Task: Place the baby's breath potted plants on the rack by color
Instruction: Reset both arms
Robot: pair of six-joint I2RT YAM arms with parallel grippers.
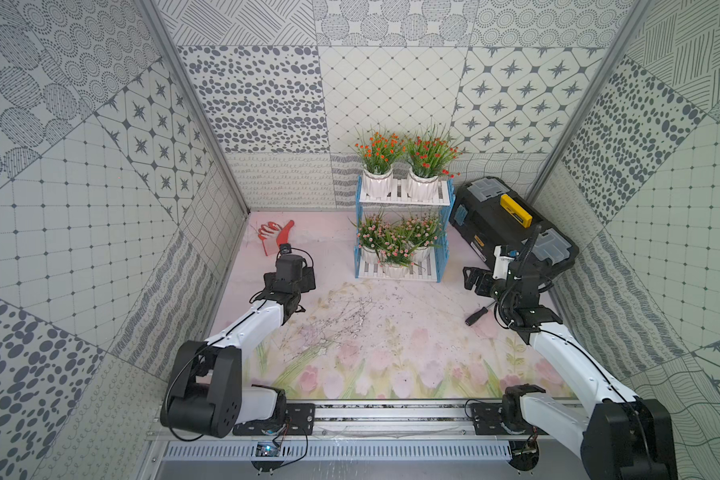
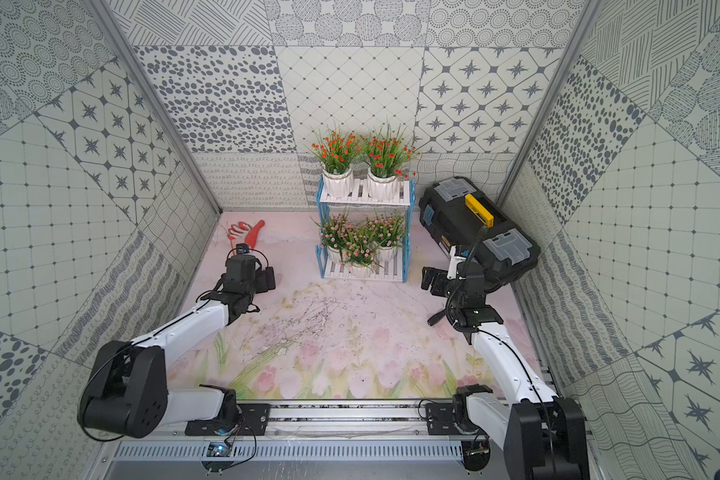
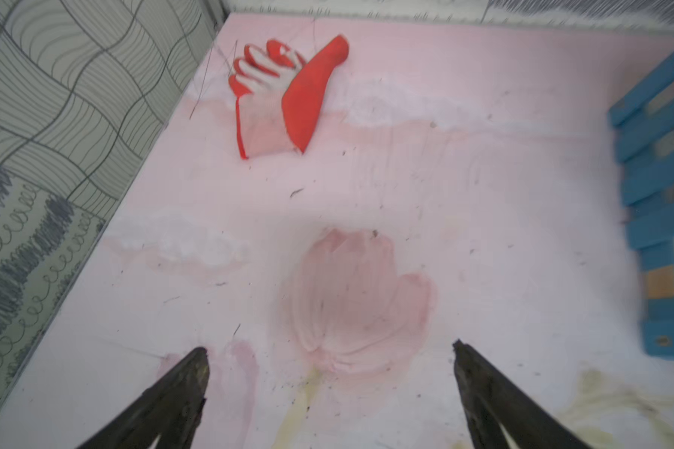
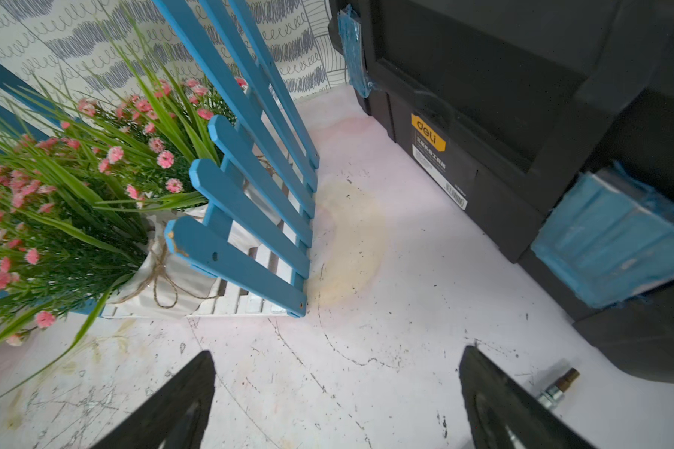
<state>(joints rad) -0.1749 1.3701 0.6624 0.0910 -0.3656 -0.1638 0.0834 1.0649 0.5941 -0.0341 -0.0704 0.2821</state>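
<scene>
The rack [image 1: 444, 232] [image 2: 364, 198] stands at the back middle of the floral mat. Two orange-red baby's breath potted plants [image 1: 378, 153] [image 1: 429, 156] sit side by side on its upper shelf. Three pink ones [image 1: 368, 232] [image 1: 420, 230] [image 1: 395, 251] crowd its lower shelf. My left gripper [image 1: 306, 279] [image 3: 329, 350] is open and empty over the mat, left of the rack. My right gripper [image 1: 474, 282] [image 4: 337, 353] is open and empty, low between the rack's right frame [image 4: 246, 217] and the toolbox. The pink plants [image 4: 55, 202] fill one side of the right wrist view.
A black toolbox with a yellow handle [image 1: 512, 224] [image 4: 502, 116] lies right of the rack. A red and white glove [image 1: 275, 235] [image 3: 288, 97] lies at the back left. A screwdriver [image 1: 476, 316] [image 4: 559, 385] rests on the mat by my right arm. Patterned walls enclose three sides.
</scene>
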